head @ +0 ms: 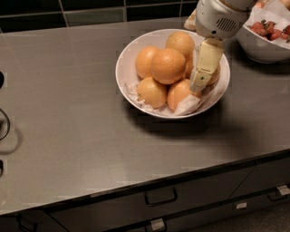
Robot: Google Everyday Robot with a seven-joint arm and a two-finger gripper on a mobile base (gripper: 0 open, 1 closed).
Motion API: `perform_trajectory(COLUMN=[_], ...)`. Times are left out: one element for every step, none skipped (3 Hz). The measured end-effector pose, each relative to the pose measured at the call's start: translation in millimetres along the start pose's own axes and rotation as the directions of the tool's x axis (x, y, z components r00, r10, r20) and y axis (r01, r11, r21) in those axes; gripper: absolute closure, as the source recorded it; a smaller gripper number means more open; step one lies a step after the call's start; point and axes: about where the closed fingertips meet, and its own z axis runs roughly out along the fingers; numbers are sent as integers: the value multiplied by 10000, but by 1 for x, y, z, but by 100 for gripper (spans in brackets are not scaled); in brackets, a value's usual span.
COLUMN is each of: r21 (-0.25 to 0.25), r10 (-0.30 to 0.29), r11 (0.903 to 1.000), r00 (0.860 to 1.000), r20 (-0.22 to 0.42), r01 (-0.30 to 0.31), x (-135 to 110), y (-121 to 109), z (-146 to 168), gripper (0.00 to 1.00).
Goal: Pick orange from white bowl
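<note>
The white bowl (123, 61) stands on the grey counter, lined with crumpled white paper and holding several oranges. The orange (168, 66), deeper in colour and dimpled, sits on top of the pile in the middle. My gripper (198, 84) comes down from the white arm at the top right. It hangs over the right side of the bowl, just right of the orange and in front of the right-hand oranges. It partly hides one of them. Nothing shows in its grasp.
A deeper white bowl with red fruit (262, 41) stands at the back right, close to my arm. A dark tiled wall (90, 11) runs behind the counter. Drawers with handles (160, 198) lie below the front edge. Dark curved parts (3, 124) show at the left edge.
</note>
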Motion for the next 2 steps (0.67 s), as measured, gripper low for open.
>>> perform_trajectory(r21=[-99,-254], r10=[7,-40], r11=[10000,9997], r00=[9994,9985], r20=[346,537], r01=[-4,54], x=[-11,-21], y=[-3,-3], z=[13,25], gripper=[0,0])
